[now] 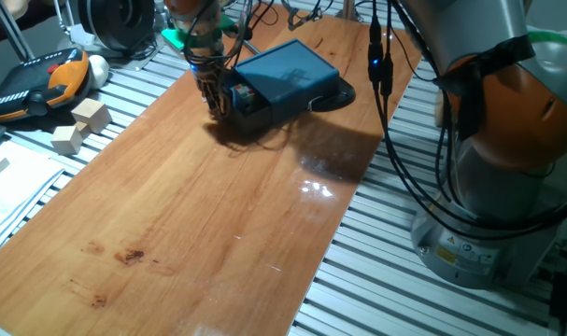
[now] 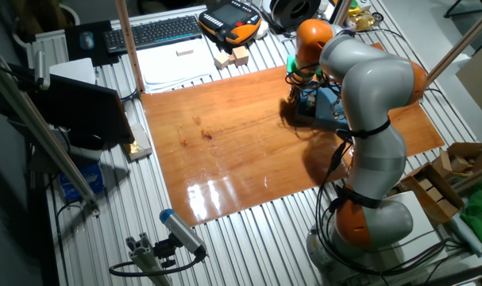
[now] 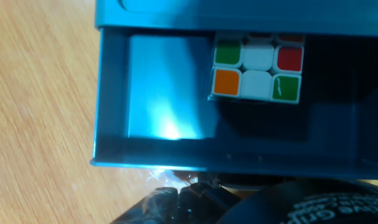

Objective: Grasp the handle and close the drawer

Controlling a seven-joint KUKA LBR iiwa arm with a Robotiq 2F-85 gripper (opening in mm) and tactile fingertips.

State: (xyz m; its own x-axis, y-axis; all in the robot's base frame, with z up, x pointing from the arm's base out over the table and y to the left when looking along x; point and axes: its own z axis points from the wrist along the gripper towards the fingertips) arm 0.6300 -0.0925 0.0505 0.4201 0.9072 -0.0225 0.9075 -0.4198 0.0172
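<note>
The drawer (image 3: 170, 93) stands partly pulled out of its teal box (image 1: 288, 75) on the wooden counter (image 1: 199, 215), a puzzle cube (image 3: 257, 65) inside. The claw (image 1: 213, 98) sits at the drawer's front; its opening and the handle are hidden.

The drawer (image 3: 170, 124) is pulled out from the box (image 1: 292, 70), which is set at the far end of the table (image 1: 199, 224). A puzzle cube (image 3: 257, 70) is held inside the drawer. The gripper (image 1: 213, 93) is positioned at the drawer's front.
</note>
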